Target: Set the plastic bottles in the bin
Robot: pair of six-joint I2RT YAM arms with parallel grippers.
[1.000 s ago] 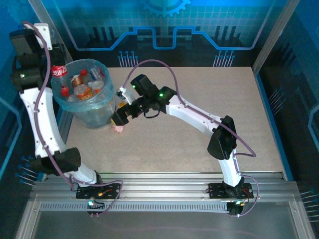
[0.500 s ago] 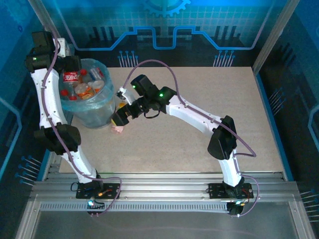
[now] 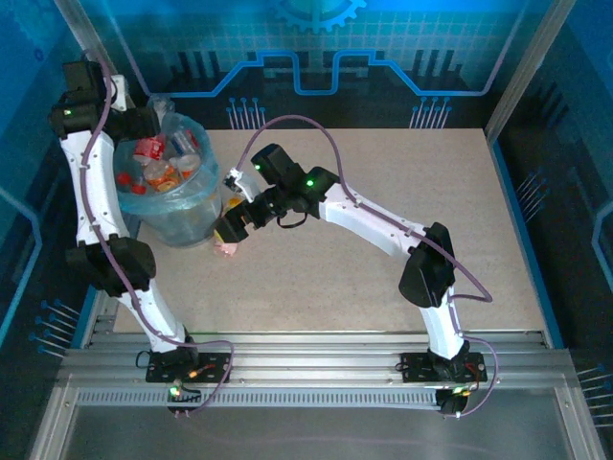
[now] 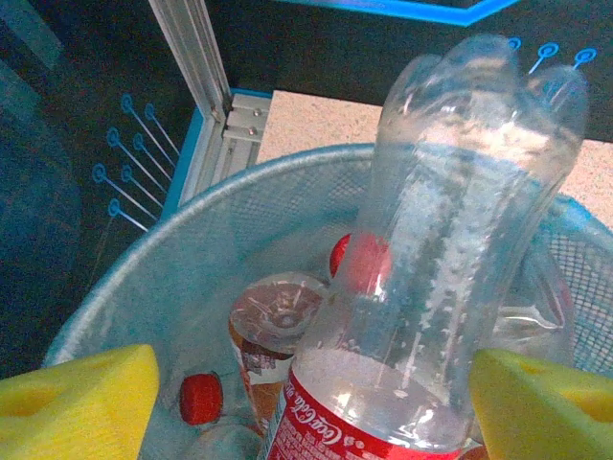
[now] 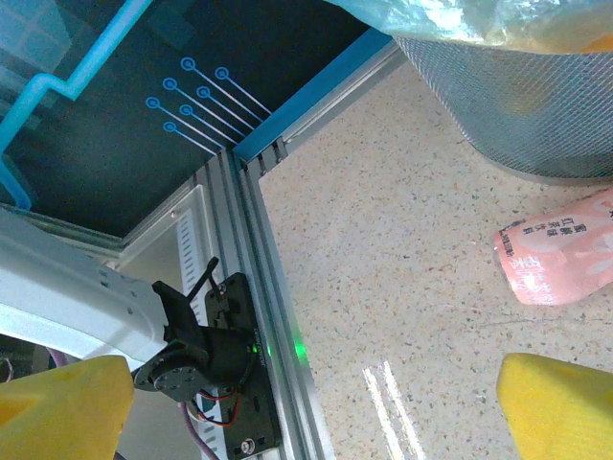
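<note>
- Hovering well above the table (image 5: 402, 240), the R gripper (image 5: 306, 407) has its jaws wide apart w/ nothing btwn them. A pink item (image 5: 560, 251), prob. a crushed bottle, lies just ahead, near the foot of the bin (image 3: 182, 218).
- Risk here: the item is flat and light, so the pads may skid over it or shove it vs. the bin wall instead of gripping it.
- A hard nudge there could shift or tip the bin.
- Further back, the bin looks well filled w/ bottles – caps and labels sit not far below the rim, so a new one could land on the pile and roll out.
- Farthest, over the bin mouth, the L gripper (image 4: 306, 412) has its jaws spread.
- A clear red-labelled bottle (image 4: 450, 240) stands btwn them, base up. It's clear of one pad; can't tell if it touches the other.
- Risk: if the arm swings off sideways too soon, a pad could clip the bottle and flick it over the rim, or snag the loose bag liner.
</note>
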